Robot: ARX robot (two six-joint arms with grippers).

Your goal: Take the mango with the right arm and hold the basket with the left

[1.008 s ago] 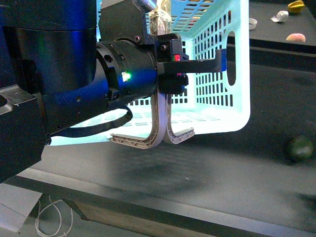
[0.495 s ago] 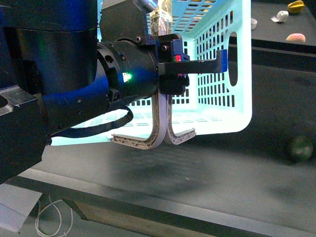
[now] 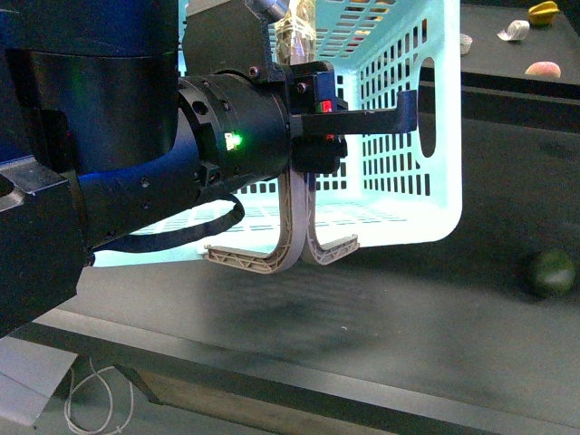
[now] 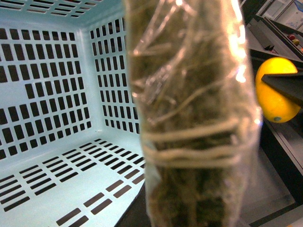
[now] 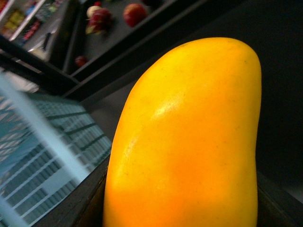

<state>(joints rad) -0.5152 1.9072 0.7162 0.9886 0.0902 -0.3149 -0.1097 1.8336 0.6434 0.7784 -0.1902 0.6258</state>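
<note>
A: Front view?
B: Left arm (image 3: 136,154) fills the left half, green light (image 3: 234,140) on. Left gripper (image 3: 399,113) reaches right to the basket (image 3: 439,181) wall at centre. Only one finger shows, so can't tell how far it's open or whether it grips anything. Handles (image 3: 290,249) hang at lower centre. Dark green fruit (image 3: 553,272) sits lower right on the table (image 3: 381,317).
A: Left wrist?
B: Basket interior on the left, blurred plastic-wrapped bundle (image 4: 194,118) down the middle. Mango (image 4: 274,101) at the right edge, outside the basket, with a black bar (image 4: 286,87) across it.
A: Right wrist?
B: Mango fills the frame. Right gripper (image 5: 182,217) is clamped on it, dark fingers (image 5: 90,203) flanking its lower end. Basket slats lower left, red apple (image 5: 135,13) upper left.
</note>
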